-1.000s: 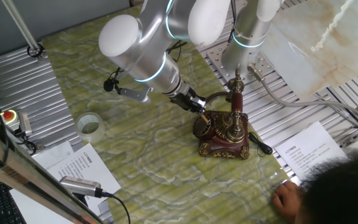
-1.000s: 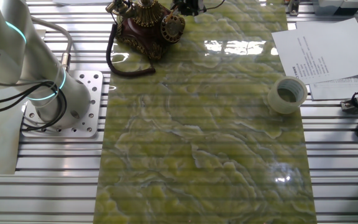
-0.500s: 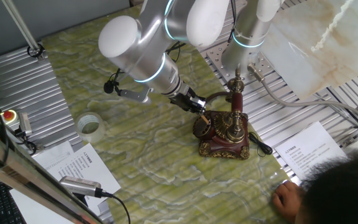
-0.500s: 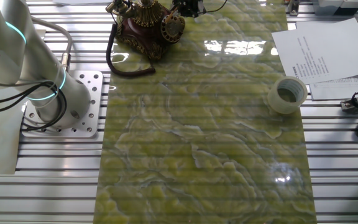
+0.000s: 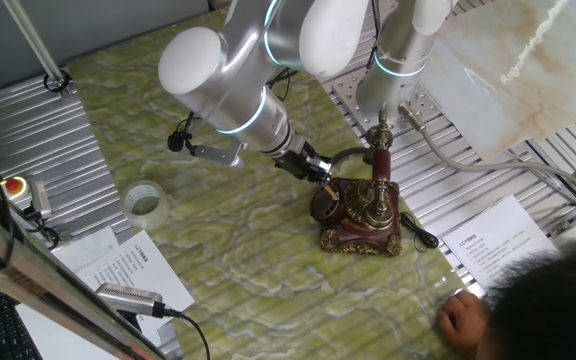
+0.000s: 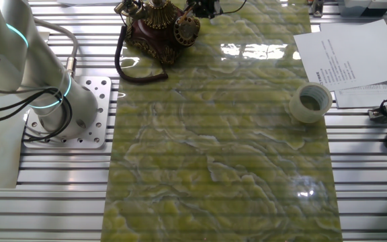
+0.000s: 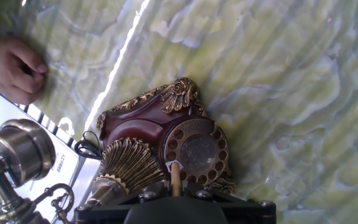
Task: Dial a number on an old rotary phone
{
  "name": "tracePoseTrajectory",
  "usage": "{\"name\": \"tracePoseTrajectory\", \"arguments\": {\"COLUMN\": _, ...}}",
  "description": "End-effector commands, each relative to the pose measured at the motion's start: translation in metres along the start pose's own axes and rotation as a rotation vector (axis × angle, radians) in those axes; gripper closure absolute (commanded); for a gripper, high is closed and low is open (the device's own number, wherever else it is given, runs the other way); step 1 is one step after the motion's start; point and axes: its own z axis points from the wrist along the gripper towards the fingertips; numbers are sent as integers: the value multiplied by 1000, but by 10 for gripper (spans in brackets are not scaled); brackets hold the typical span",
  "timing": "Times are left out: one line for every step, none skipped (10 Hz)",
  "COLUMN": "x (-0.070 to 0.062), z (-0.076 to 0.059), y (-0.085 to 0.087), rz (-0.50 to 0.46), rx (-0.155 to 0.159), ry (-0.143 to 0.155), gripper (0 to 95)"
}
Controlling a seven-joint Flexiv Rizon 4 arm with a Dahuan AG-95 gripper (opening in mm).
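Note:
The old rotary phone stands on the green marble mat, dark red-brown with brass trim, its handset resting on the tall cradle. In the other fixed view the phone sits at the top edge. My gripper hangs just left of the dial. In the hand view my gripper is shut on a thin tan stick. The stick's tip reaches a finger hole at the near rim of the round dark dial. The jaws themselves are mostly below the frame.
A clear tape roll lies left on the mat, also seen as the tape roll near printed papers. A person's hand rests at the mat's edge beside the phone. The black cord lies bunched between the phone and the printed paper beside it.

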Motion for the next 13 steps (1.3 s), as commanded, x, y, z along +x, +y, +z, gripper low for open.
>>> {"name": "tracePoseTrajectory", "arguments": {"x": 0, "z": 0, "y": 0, "rz": -4, "rx": -4, "ry": 5, "gripper": 950}}
{"name": "tracePoseTrajectory", "arguments": {"x": 0, "z": 0, "y": 0, "rz": -10, "rx": -6, "ry": 4, "gripper": 950}}
{"name": "tracePoseTrajectory", "arguments": {"x": 0, "z": 0, "y": 0, "rz": -17, "rx": -9, "ry": 3, "gripper": 950}}
{"name": "tracePoseTrajectory", "arguments": {"x": 0, "z": 0, "y": 0, "rz": -30, "rx": -11, "ry": 0, "gripper": 950}}
{"name": "tracePoseTrajectory", "arguments": {"x": 0, "z": 0, "y": 0, "rz": -51, "rx": -13, "ry": -2, "gripper": 950}}
{"name": "tracePoseTrajectory", "arguments": {"x": 0, "z": 1, "y": 0, "rz": -74, "rx": -16, "ry": -7, "gripper": 950}}
{"name": "tracePoseTrajectory", "arguments": {"x": 0, "z": 1, "y": 0, "rz": -81, "rx": -16, "ry": -10, "gripper": 950}}
{"name": "tracePoseTrajectory", "arguments": {"x": -1, "z": 2, "y": -1, "rz": -99, "rx": -16, "ry": -13, "gripper": 950}}
{"name": "tracePoseTrajectory", "arguments": {"x": -1, "z": 3, "y": -2, "rz": -108, "rx": -15, "ry": -13, "gripper": 950}}
{"name": "tracePoseTrajectory", "arguments": {"x": -1, "z": 5, "y": -3, "rz": -117, "rx": -15, "ry": -17, "gripper": 950}}
{"name": "tracePoseTrajectory", "arguments": {"x": -1, "z": 5, "y": -3, "rz": -126, "rx": -19, "ry": -22, "gripper": 950}}
{"name": "tracePoseTrajectory", "arguments": {"x": -1, "z": 4, "y": -4, "rz": -136, "rx": -22, "ry": -25, "gripper": 950}}
{"name": "tracePoseTrajectory", "arguments": {"x": 0, "z": 4, "y": -4, "rz": -145, "rx": -21, "ry": -25, "gripper": 950}}
